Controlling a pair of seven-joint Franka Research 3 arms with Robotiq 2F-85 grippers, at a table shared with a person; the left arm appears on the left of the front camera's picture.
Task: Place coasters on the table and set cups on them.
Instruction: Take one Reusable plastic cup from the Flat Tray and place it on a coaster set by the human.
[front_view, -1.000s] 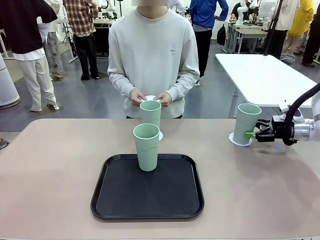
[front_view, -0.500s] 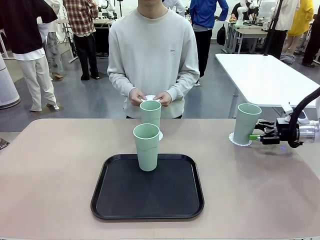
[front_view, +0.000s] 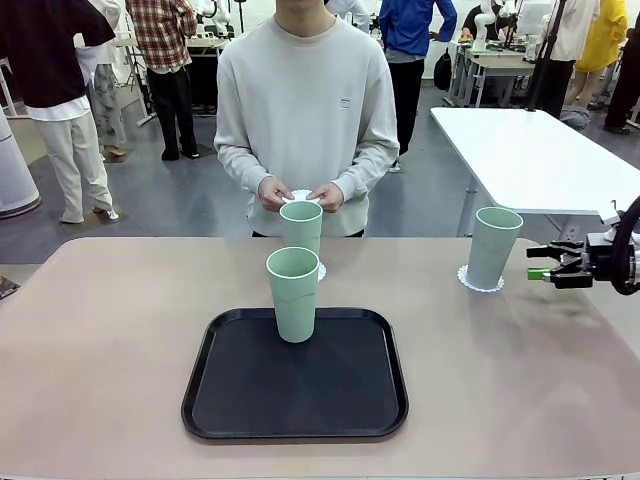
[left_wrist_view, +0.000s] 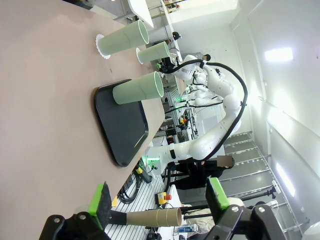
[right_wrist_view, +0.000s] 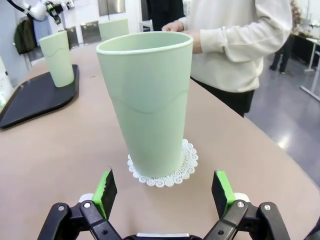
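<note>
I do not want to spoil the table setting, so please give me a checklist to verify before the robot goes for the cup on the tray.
1. The right cup stands upright on the right coaster: ok.
2. The right hand is open and apart from the right cup: ok.
3. The far cup stands on the far coaster: ok.
4. The third coaster lies on the table: not ok, the person holds it.
5. The tray cup is upright, nothing touching it: ok.
6. The left hand is open: ok.
</note>
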